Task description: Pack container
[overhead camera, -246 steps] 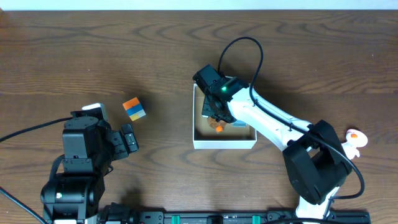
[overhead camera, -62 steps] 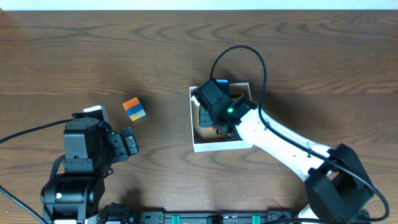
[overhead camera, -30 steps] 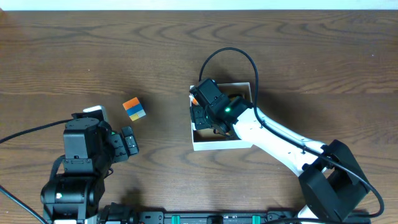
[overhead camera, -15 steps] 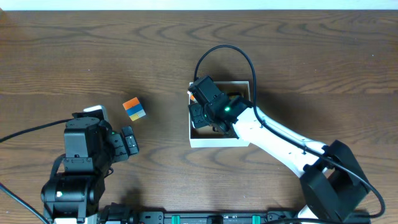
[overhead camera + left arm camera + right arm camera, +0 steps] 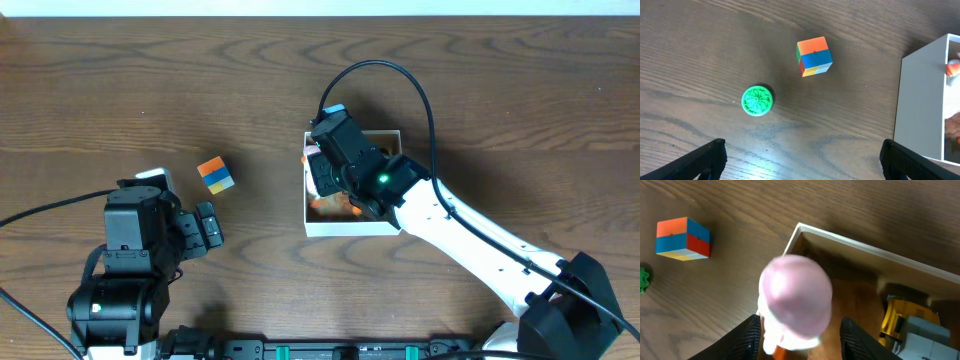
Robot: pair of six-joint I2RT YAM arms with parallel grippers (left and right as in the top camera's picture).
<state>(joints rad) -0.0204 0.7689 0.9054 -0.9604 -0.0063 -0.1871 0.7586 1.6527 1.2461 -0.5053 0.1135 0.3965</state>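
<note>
The container (image 5: 350, 229) is a white box with a tan inside, at mid-table; it also shows in the right wrist view (image 5: 850, 241) and the left wrist view (image 5: 920, 100). My right gripper (image 5: 322, 182) hangs over its left wall. In the right wrist view the gripper (image 5: 802, 345) is closing on a pink-topped white toy (image 5: 796, 297) with an orange part below. A yellow toy vehicle (image 5: 897, 317) and a grey-white block (image 5: 922, 335) lie inside. My left gripper (image 5: 208, 225) is open and empty (image 5: 800, 162).
A multicoloured cube (image 5: 215, 174) sits on the wood left of the container, also in the left wrist view (image 5: 814, 56) and the right wrist view (image 5: 682, 239). A green ridged disc (image 5: 757, 100) lies near it, hidden under the left arm in the overhead view.
The container has slid a little to the left. The white-and-orange toy at the table's right is gone from there. The right wrist has shifted toward the container's left wall.
</note>
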